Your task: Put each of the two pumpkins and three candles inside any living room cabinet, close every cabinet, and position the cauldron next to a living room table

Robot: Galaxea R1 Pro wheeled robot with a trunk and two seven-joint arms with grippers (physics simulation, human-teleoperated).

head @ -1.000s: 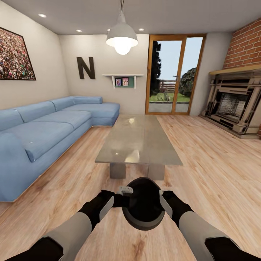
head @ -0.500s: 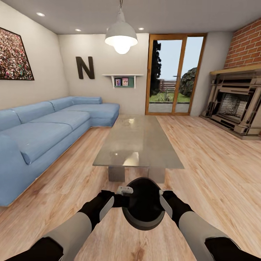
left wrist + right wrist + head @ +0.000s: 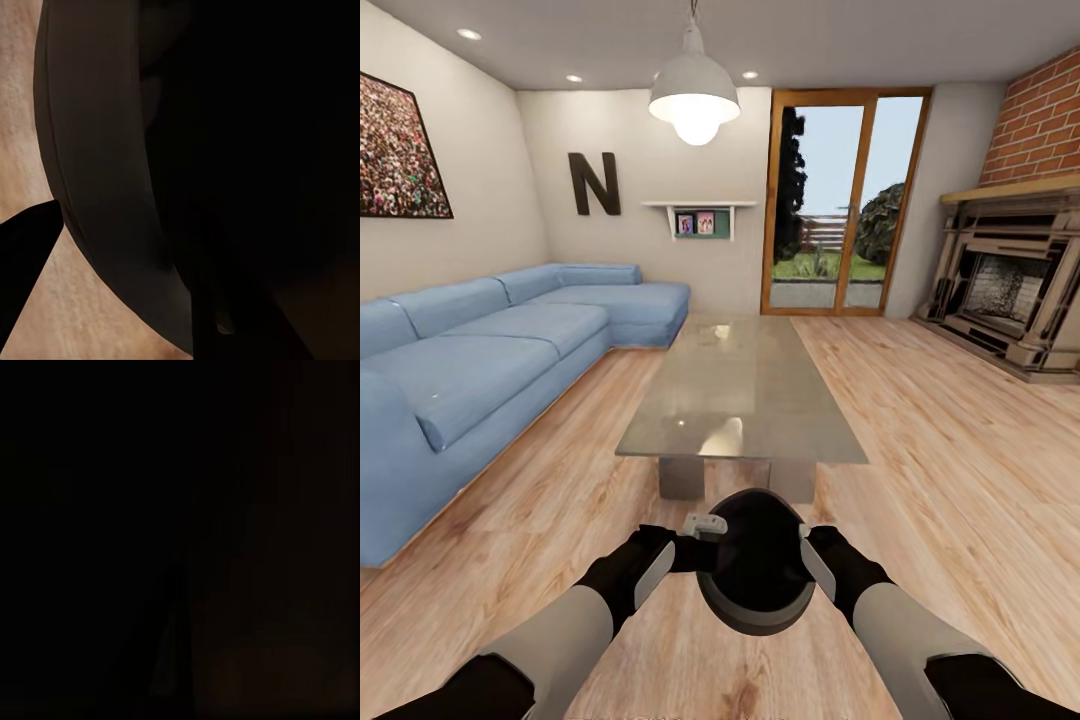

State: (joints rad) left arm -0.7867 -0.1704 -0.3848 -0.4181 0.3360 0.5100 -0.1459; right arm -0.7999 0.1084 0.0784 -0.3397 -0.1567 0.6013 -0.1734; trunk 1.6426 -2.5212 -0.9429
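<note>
Since the earlier frames the whole head view has crept forward: the sofa (image 3: 480,380) has slid a little toward the left edge and the table (image 3: 740,395) sits a touch nearer. That is the camera travelling with the base, not the furniture moving. The arms and their load look the same throughout.

From the left: the left tool (image 3: 700,530) presses on the left side of the cauldron (image 3: 755,565), which hangs above the floor (image 3: 960,450) in front of the robot, near the table's close short end but not touching it. The right tool (image 3: 810,555) presses on the opposite side. Both are closed against the pot, one to each flank; how far their jaws are spread I cannot tell. In the left wrist view the cauldron's dark wall (image 3: 105,187) curves close before the lens.

The step in hand looks like the last one, carrying the cauldron to the table. The next move calls for lowering it onto the table, keeping both arms level so it does not slip, then letting go.

The pot is round with no real long axis; its mouth faces up toward the head camera. The table's long axis runs away from the robot toward the glass door (image 3: 840,200).
</note>
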